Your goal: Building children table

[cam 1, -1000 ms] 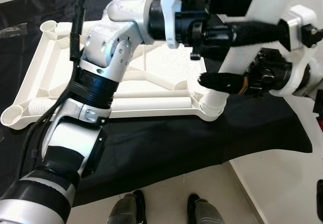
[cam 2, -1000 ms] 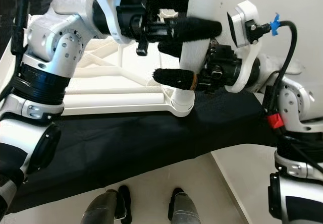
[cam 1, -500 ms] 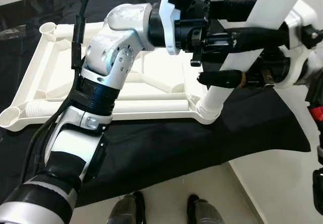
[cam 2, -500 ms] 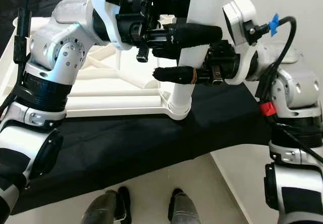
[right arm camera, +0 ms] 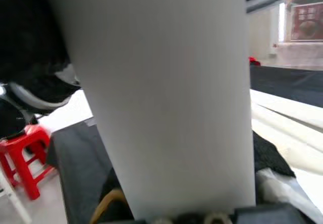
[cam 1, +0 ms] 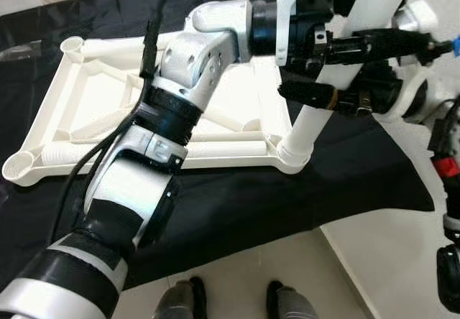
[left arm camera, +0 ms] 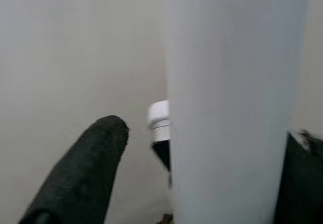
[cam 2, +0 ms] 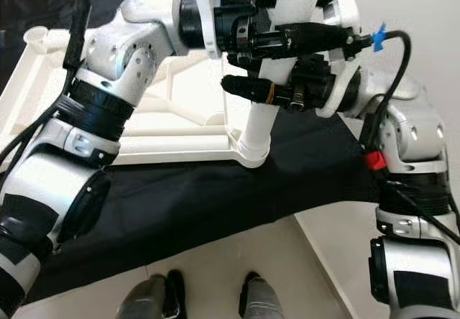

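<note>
White plastic upside-down children's tabletop frame (cam 1: 108, 96) lies flat on a black cloth-covered worktop (cam 1: 345, 175), with round sockets at its corners. A white cylindrical plastic table leg (cam 1: 316, 114) stands tilted in the near right corner socket (cam 1: 293, 154) of the frame, its upper end leaning toward the robot's right and running out past the top of the eye views. Left end effector (cam 1: 359, 24) reaches across from the left and has its long black fingers (cam 1: 374, 42) on either side of the leg high up, open around it; in the left wrist view one black fingertip (left arm camera: 96, 153) sits beside the pale leg (left arm camera: 232, 103). Right end effector (cam 2: 269, 67) comes in from the right, lower on the same leg, one black finger (cam 2: 251, 89) in front of it, clamped around the leg; the right wrist view has the leg (right arm camera: 161, 93) close up. A red plastic stool (right arm camera: 22, 158) stands on the light floor in the right wrist view. The robot's feet (cam 1: 180, 301) show on the pale tiled floor (cam 1: 237, 276) near the worktop edge.
</note>
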`<state>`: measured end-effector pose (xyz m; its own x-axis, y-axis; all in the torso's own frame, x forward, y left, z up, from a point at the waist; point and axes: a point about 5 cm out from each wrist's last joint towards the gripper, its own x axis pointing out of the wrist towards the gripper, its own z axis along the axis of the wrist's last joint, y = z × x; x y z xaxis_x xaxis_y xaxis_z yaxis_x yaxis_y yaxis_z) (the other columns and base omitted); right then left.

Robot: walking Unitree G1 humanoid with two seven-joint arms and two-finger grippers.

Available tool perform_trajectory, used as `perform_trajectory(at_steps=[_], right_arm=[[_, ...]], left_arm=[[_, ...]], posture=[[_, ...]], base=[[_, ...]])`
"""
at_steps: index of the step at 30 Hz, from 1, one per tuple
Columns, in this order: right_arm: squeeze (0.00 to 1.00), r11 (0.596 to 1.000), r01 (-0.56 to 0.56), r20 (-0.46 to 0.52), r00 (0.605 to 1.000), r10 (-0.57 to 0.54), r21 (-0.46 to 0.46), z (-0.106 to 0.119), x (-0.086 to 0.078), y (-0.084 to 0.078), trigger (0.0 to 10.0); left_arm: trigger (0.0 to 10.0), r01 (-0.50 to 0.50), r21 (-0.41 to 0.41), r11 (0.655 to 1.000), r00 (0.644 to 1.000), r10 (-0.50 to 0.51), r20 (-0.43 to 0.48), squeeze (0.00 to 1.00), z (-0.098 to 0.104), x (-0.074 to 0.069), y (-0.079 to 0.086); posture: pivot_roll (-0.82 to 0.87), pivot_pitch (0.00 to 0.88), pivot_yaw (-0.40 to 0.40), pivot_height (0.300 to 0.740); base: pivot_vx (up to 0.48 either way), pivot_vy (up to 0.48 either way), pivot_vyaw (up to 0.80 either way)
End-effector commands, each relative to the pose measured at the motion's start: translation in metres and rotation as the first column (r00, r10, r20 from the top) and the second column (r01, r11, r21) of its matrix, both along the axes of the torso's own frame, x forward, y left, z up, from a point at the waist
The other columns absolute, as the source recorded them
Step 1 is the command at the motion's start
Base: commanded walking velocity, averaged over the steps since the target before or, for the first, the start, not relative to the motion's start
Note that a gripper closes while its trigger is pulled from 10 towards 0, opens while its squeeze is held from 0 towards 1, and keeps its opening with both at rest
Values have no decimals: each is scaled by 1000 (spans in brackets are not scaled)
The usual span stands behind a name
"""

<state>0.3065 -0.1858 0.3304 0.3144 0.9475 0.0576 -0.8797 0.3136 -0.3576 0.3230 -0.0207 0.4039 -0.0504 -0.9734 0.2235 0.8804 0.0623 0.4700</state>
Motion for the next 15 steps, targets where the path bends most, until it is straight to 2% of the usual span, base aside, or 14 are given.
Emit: perform_trajectory(at_steps=[1,3,6,9,11,15], right_arm=[[0,990,-27,-79,997,16,-139,-30,4,24,0],[0,988,-1,-76,997,-11,-152,-29,4,24,0],[0,983,58,-72,995,-71,-177,-30,6,25,0],[0,974,106,-72,990,-122,-200,-33,7,27,0],[0,961,168,-65,980,-186,-220,-36,7,31,0],[0,952,213,-66,970,-232,-219,-37,5,33,0]], left_arm=[[10000,-32,5,999,999,32,23,1000,8,-9,-23],[10000,-65,-24,998,997,66,42,1000,18,-15,-36],[10000,-96,-58,994,993,99,61,1000,28,-20,-42],[10000,-119,-88,989,989,126,75,1000,33,-24,-43],[10000,-176,-139,975,977,191,98,1000,40,-28,-42],[10000,-213,-174,961,966,234,110,1000,46,-30,-41]], posture=[[-44,277,62,740],[-42,279,60,740],[-47,281,57,740],[-47,281,57,740],[-53,278,51,740],[-53,278,51,740]], base=[[0,0,0],[0,0,0],[0,0,0],[0,0,0],[0,0,0],[0,0,0]])
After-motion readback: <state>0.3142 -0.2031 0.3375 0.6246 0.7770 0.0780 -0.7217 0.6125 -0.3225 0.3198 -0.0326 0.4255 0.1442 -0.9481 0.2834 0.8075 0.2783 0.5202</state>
